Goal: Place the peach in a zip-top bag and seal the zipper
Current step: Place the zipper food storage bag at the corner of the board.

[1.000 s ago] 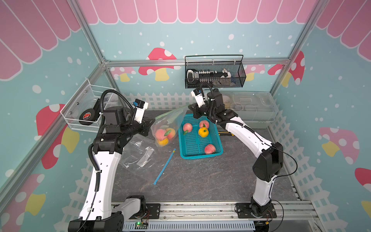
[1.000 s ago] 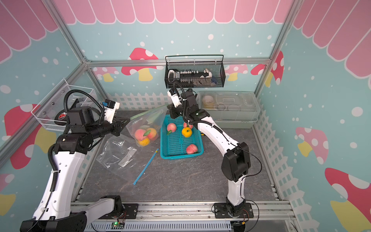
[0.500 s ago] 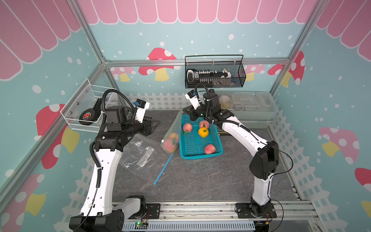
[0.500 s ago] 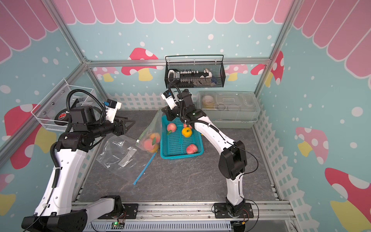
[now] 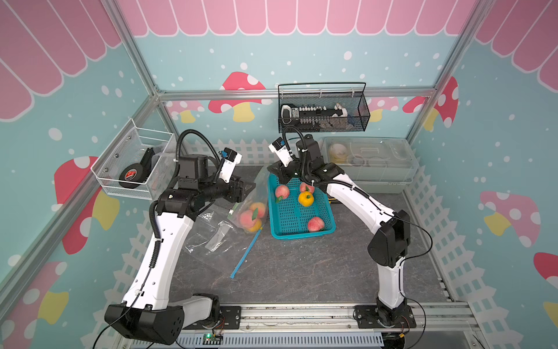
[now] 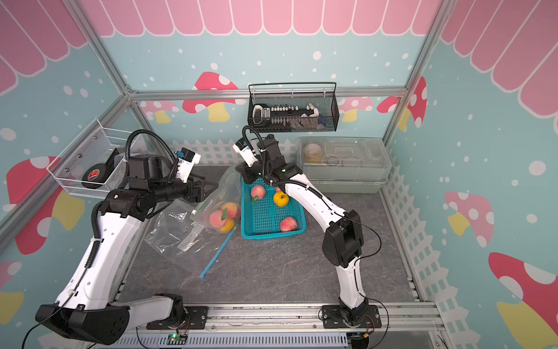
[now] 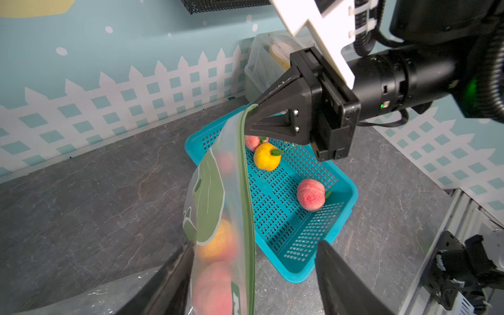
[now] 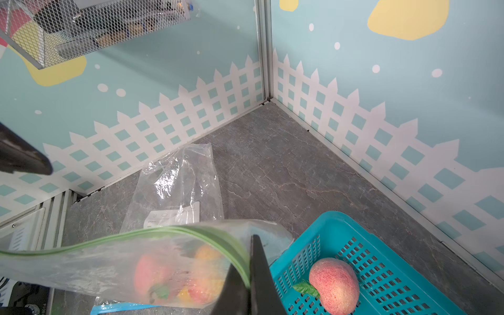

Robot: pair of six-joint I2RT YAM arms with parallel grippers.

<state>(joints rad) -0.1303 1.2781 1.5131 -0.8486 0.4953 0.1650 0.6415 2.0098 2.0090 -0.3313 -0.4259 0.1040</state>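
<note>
Now, nearest us, a blue strip (image 5: 246, 255) and a spare clear bag (image 5: 211, 235) lie flat on the desk (image 5: 302, 272), taking no part. Just beyond them the zip-top bag (image 5: 256, 196) slants from its raised corner at one o'clock down to its belly at seven o'clock. The belly hangs above the desk just beside the teal basket (image 5: 302, 236), on the basket's nine o'clock side. The peach (image 5: 247, 218) sits in that belly with a second peach and a yellow fruit. We judge their weight draws the film straight, while the right jaws hold the corner high.

The left jaws stand wide, one finger (image 7: 341, 283) on each side of the bag's lower end, gripping nothing. The right jaws, farther back, are closed tight on the top end of the green zipper (image 7: 246, 191). The zipper reads as one flat line in the left wrist view, so we judge it pressed together, though we cannot confirm its whole length.

The peach looks pink-red with a green leaf, softened by the film. The bag is clear with a green printed patch. Loose peaches (image 5: 316, 224) lie in the basket.
</note>
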